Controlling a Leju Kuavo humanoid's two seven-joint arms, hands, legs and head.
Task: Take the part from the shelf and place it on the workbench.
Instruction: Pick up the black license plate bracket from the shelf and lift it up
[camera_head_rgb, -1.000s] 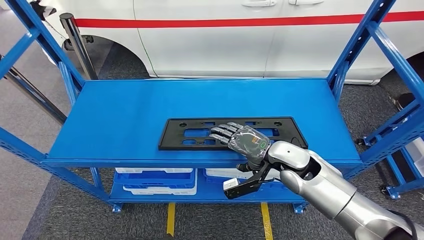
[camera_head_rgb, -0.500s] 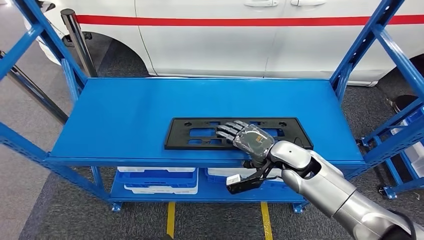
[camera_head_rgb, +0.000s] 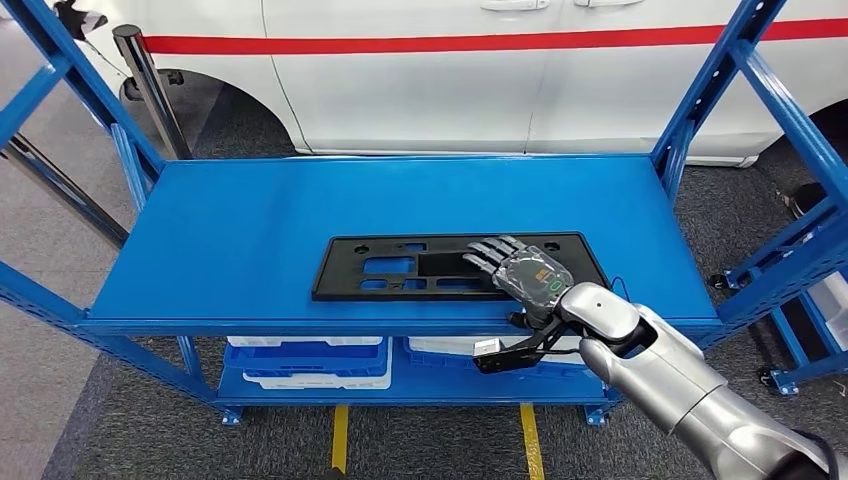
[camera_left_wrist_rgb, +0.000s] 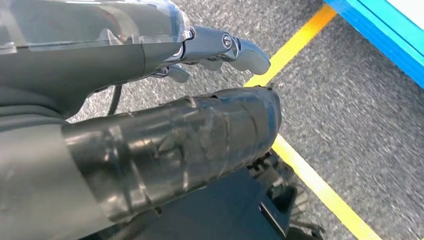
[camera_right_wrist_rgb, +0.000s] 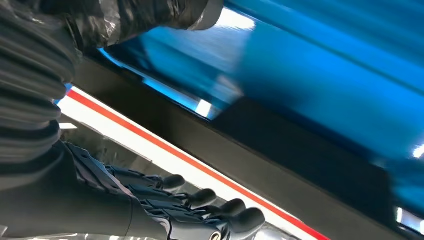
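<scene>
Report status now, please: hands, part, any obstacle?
Right hand on part, grip unclear. Left hand hangs, holds nothing. Part flat on shelf. Nothing in the way.

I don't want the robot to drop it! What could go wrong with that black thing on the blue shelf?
The right hand lies over only one end of the long black part, so if lifted from there, the far end might sag or tip. The part sits near the front edge of the blue shelf, so a clumsy pull could slide it off. The shelf posts stand close by and could catch it.
</scene>
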